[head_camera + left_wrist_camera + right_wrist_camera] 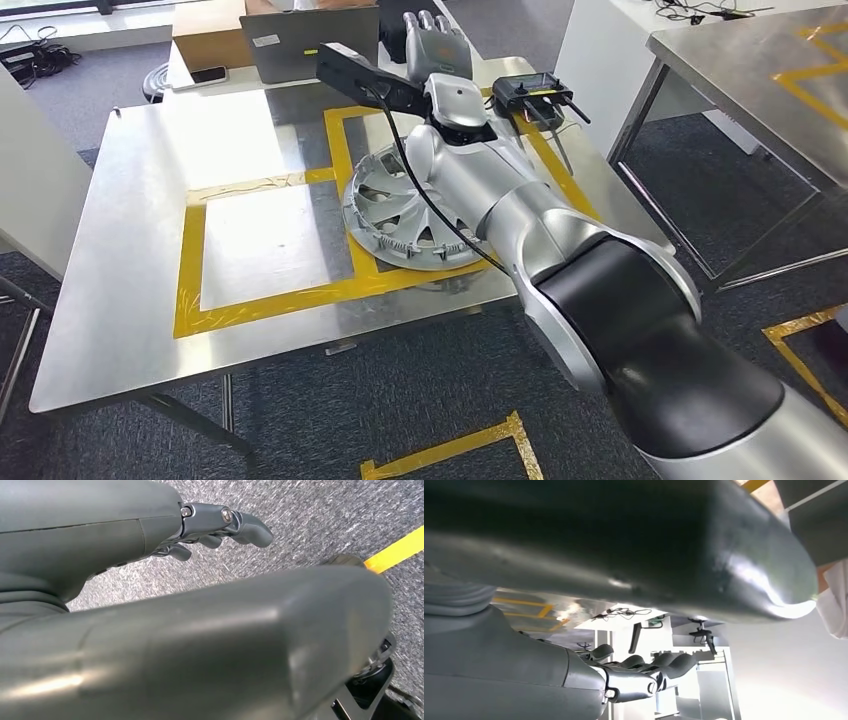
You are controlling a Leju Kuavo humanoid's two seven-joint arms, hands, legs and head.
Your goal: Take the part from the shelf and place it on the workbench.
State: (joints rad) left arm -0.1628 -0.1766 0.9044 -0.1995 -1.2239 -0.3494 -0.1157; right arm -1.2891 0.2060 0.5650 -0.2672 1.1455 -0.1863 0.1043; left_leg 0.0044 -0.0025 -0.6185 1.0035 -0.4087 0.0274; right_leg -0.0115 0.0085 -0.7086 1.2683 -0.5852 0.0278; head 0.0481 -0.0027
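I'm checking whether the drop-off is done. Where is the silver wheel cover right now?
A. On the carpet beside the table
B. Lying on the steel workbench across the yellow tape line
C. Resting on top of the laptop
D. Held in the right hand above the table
B: in the head view the wheel cover lies flat on the workbench, overlapping the yellow tape, while the right hand is raised beyond it and holds nothing.
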